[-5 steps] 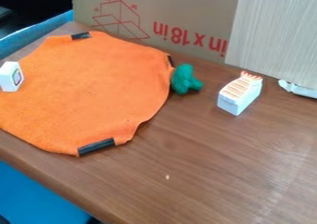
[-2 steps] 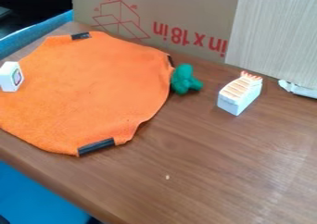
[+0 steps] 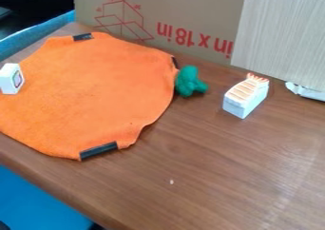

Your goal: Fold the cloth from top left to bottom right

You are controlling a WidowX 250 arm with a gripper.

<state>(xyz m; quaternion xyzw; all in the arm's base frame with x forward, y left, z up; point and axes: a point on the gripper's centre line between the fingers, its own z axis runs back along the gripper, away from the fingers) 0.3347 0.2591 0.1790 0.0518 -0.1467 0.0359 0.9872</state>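
whether the jaws are apart, together or clamped on anything, i cannot tell. the task's thing, a large, roughly rounded orange cloth (image 3: pixel 95 91), lies spread on the brown wooden table (image 3: pixel 228 172), at ten o'clock in the camera view. it lies mostly flat, with no fold laid across it; short black strips (image 3: pixel 98 150) mark its edge near twelve, two and six o'clock of the cloth. so none of the fold looks done. all of it is left: take the edge at the cloth's eleven o'clock, lift it, carry it across towards five o'clock, lay it down and let go.

at the cloth's nine o'clock stands a small white block with a picture on its side (image 3: pixel 11 78); it might get dragged along. at its three o'clock a lumpy green toy (image 3: pixel 189 81) sits right by the edge. farther out is a white block with an orange-striped top (image 3: pixel 246 97), well apart from the cloth.
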